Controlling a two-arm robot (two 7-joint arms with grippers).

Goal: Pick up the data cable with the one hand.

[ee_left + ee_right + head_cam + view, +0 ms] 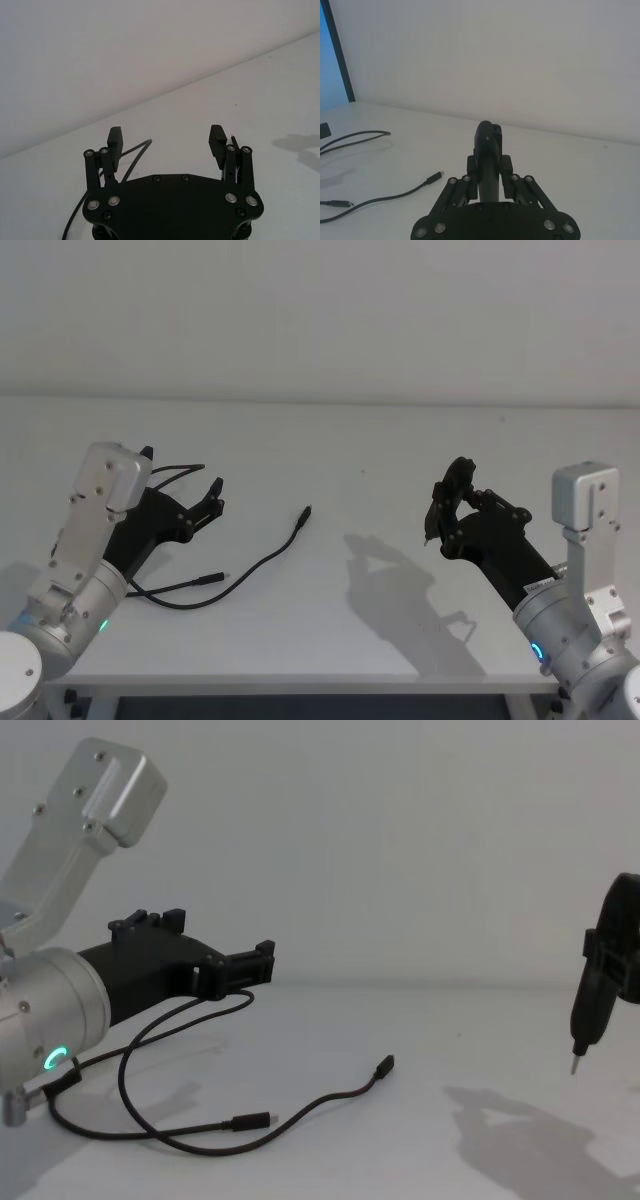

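- White, matte table (400, 440) stood before a plain pale wall (320, 310).
- The thin, black, flexible data cable (275, 554) lay on it in loose loops, partly under the left arm's flat, black two-fingered gripper (216, 496); its small plug ends lay to the right of the fingers.
- That gripper hovered above the cord, its ribbed pads (218, 137) wide apart, gripping nothing.
- Well apart on the right, the right gripper (462, 495) was clamped on a black tool with a thin metal tip (590, 1010).
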